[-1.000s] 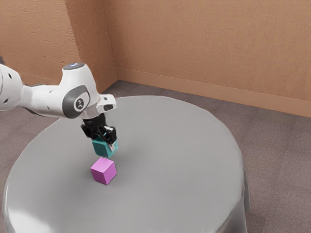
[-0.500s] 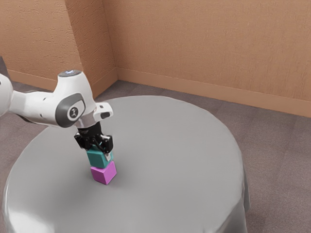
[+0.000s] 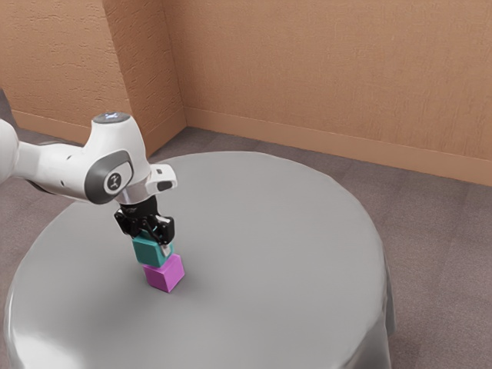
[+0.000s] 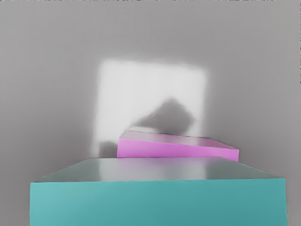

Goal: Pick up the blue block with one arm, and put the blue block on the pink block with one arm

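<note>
The blue block (image 3: 146, 252), teal in colour, rests on top of the pink block (image 3: 167, 277) near the table's front on the exterior view's left. It sits a little off-centre toward the exterior view's left. My gripper (image 3: 151, 239) comes straight down over it, shut on the blue block with a black finger on each side. In the wrist view the blue block (image 4: 157, 200) lies close under my hand, and part of the pink block (image 4: 176, 147) pokes out beyond it.
Both blocks stand on a round table under a grey cloth (image 3: 277, 231). A brown wall corner (image 3: 146, 69) rises behind the table at the exterior view's left, with carpet floor around.
My gripper came down with the blue block from above the pink block onto it. In the last half second it shifted slightly toward the exterior view's left.
</note>
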`<act>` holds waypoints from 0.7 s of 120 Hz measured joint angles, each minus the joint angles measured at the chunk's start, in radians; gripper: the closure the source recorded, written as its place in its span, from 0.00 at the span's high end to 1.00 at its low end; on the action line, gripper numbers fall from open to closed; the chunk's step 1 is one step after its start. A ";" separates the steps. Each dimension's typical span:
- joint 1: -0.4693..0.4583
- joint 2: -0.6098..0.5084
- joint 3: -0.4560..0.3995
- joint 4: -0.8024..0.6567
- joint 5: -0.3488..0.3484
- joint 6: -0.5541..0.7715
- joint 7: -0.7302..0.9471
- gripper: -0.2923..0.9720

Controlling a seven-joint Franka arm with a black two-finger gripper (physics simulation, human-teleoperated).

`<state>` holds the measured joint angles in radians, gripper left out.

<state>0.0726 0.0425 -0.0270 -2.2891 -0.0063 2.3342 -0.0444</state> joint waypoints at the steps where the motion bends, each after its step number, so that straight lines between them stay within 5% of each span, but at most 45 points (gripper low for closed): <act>1: 0.000 0.000 0.000 0.000 0.000 0.000 0.000 0.50; 33: -0.011 -0.011 -0.016 0.004 -0.013 0.011 0.022 0.68; 55: -0.013 -0.169 -0.015 0.015 -0.014 0.001 0.030 0.73; 84: -0.008 -0.193 -0.010 0.353 -0.013 -0.242 0.037 0.76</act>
<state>0.0643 -0.1508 -0.0368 -1.9361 -0.0193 2.0917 -0.0072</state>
